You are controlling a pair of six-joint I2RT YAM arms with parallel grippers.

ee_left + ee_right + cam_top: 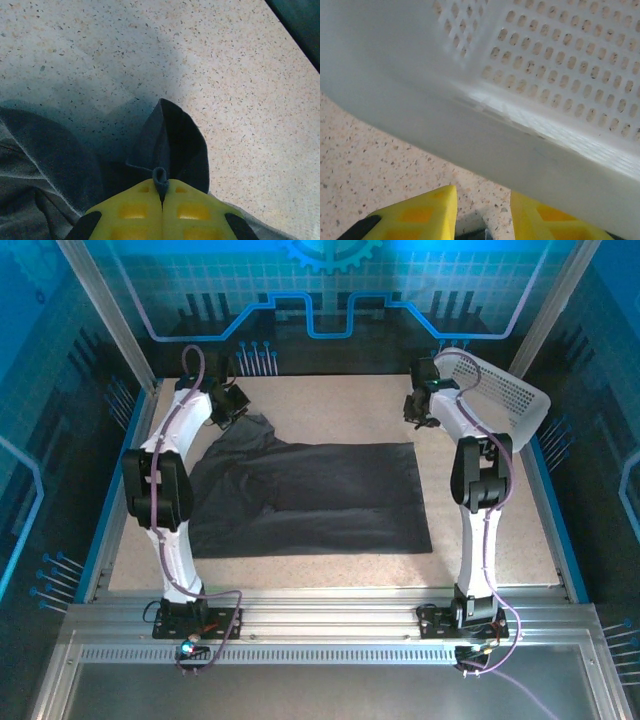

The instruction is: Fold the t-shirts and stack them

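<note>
Yellow fingers (130, 212) of my left gripper (161, 192) are pinched together on a fold of the dark t-shirt (320, 495) at its far left corner. I see the t-shirt spread mostly flat on the surface (330, 405), rumpled along its left side. Off its far right corner my right gripper (482, 210) hangs parted and empty, just beside the white basket (500, 390).

A plain charcoal-black t-shirt (320, 495) lies spread on the speckled surface (480, 530), centre-left. Its right part is flat with straight edges, and its left part is rumpled. Its far-left corner (170, 135) rises in a peak, a small fold pinched in the left tool (161, 192).
</note>
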